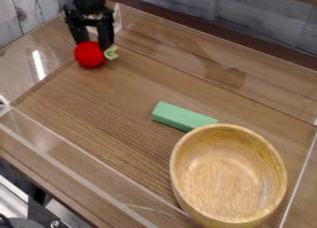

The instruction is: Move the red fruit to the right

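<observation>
On the wooden desk (pixel 111 111), a wooden bowl (pixel 229 174) sits at the near right, a green block (pixel 183 116) just beyond it. Far left, the pincer (pixel 91 37) hangs wide open, holding nothing, directly over the red fruit (pixel 89 55).

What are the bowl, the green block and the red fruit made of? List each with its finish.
Bowl: looks like wood, pale, smooth satin finish; grain rings show inside.
Green block: probably painted wood or plastic; flat, even matte green, no grain visible.
Red fruit: likely plastic or painted toy; uniform bright red with a slight sheen, small green stem end.
</observation>
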`<move>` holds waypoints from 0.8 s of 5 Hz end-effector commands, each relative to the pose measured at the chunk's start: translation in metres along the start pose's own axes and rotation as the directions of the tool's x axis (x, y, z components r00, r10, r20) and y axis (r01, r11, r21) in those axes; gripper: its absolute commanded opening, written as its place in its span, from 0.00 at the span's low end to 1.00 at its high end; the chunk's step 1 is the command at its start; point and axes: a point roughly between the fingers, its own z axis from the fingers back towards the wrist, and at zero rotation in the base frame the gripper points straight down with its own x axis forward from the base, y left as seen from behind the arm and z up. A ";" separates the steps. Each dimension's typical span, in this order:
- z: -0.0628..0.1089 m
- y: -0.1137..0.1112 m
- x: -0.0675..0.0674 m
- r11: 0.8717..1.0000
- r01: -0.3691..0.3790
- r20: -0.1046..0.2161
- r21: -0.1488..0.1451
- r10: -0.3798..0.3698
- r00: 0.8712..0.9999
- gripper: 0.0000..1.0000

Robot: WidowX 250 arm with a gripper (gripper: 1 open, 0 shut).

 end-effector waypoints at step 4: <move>-0.009 -0.020 -0.014 0.999 0.000 0.014 0.044 -0.001 1.000 1.00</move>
